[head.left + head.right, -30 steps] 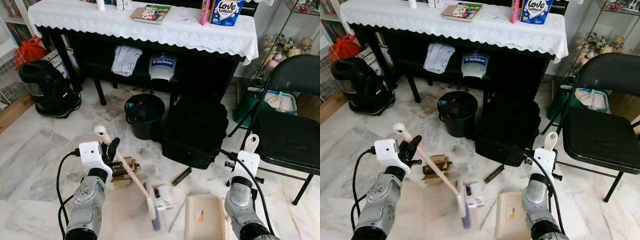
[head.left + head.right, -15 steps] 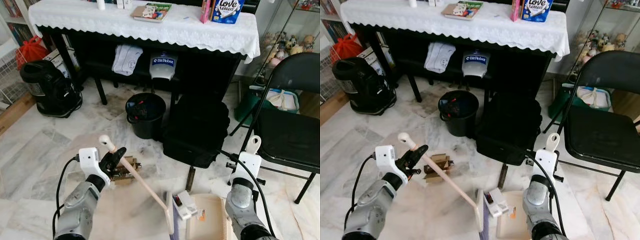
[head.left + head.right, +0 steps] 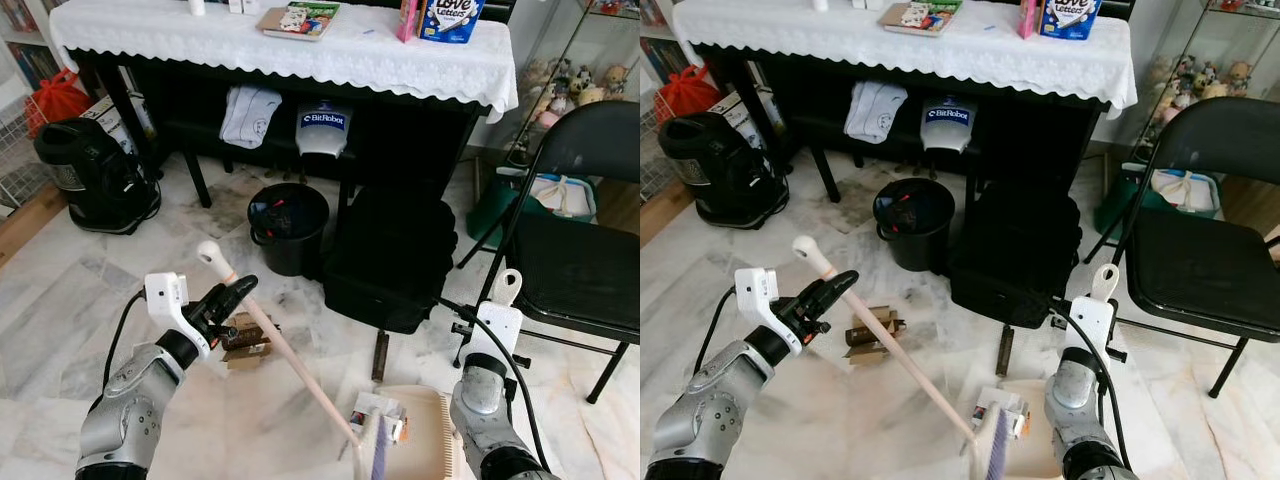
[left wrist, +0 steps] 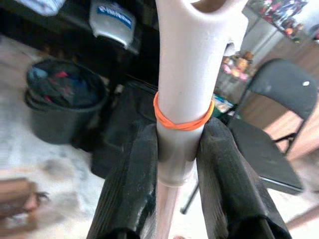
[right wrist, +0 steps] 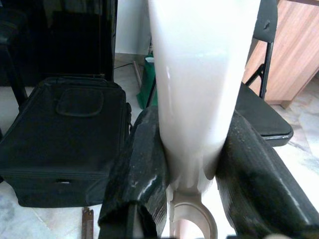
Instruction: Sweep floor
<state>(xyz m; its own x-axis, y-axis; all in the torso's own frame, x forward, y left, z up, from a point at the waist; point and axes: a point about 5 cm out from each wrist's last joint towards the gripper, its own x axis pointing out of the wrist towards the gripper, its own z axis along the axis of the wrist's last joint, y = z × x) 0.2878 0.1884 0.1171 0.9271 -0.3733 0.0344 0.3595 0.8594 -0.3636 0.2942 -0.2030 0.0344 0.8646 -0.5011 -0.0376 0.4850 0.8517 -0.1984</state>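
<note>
While the robot stands on a pale marble floor (image 3: pixel 60 300), its left gripper (image 3: pixel 222 298) clamps both black fingers (image 4: pixel 130 184) around the upper part of a long cream plastic brush handle (image 3: pixel 285 360) ringed by an orange rubber band (image 4: pixel 183 118). From that grip the handle slants down toward five o'clock, so its purple-bristled brush head (image 3: pixel 375 455) rests at the lip of a cream plastic dustpan (image 3: pixel 425 445) lying flat on the floor. The right gripper (image 5: pixel 187 164) pinches the dustpan's white upright handle (image 3: pixel 500 300) between its fingers, probably to keep the pan steady as litter is pushed in. A small white crumpled carton (image 3: pixel 378 410) lies right at the pan's mouth, touching the brush head, so the sweep seems nearly complete for this piece. More litter waits: a brown cardboard scrap (image 3: pixel 245 335) at nine o'clock from the pan and a dark narrow stick (image 3: pixel 380 355) at twelve o'clock. Beyond stand a black bucket (image 3: pixel 288 228), a black fabric case (image 3: pixel 392 262) and a black folding chair (image 3: pixel 575 250).
</note>
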